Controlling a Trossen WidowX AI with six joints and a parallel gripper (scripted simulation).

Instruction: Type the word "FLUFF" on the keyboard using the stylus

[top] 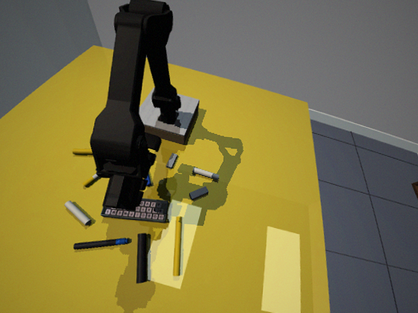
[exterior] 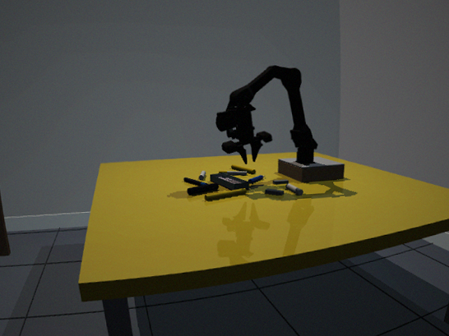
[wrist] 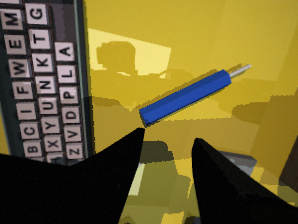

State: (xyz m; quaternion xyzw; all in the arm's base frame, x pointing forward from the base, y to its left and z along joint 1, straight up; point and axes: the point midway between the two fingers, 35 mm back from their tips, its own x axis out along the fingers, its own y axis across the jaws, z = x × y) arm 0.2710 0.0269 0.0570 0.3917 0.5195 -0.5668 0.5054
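The stylus (top: 148, 180) (exterior: 256, 178) (wrist: 185, 97) is a blue rod with a thin metal tip. It lies on the desk beside the keyboard (top: 151, 215) (exterior: 229, 181) (wrist: 46, 85). In the wrist view its metal tip points to the upper right and its blunt end is just above the left fingertip in the picture. The keyboard is dark with pale letter keys and is partly cut off at the left of that view. My gripper (exterior: 250, 162) (wrist: 168, 139) is open and empty, above the desk near the stylus. In the top view the arm hides its fingertips.
Near the keyboard lie a black pen with a blue band (top: 101, 244), a thick black rod (top: 141, 258), a yellow rod (top: 178, 247) and a white cylinder (top: 77, 213). A white marker (top: 205, 173) and a dark block (top: 198, 193) lie toward the arm's base block (top: 190, 104).
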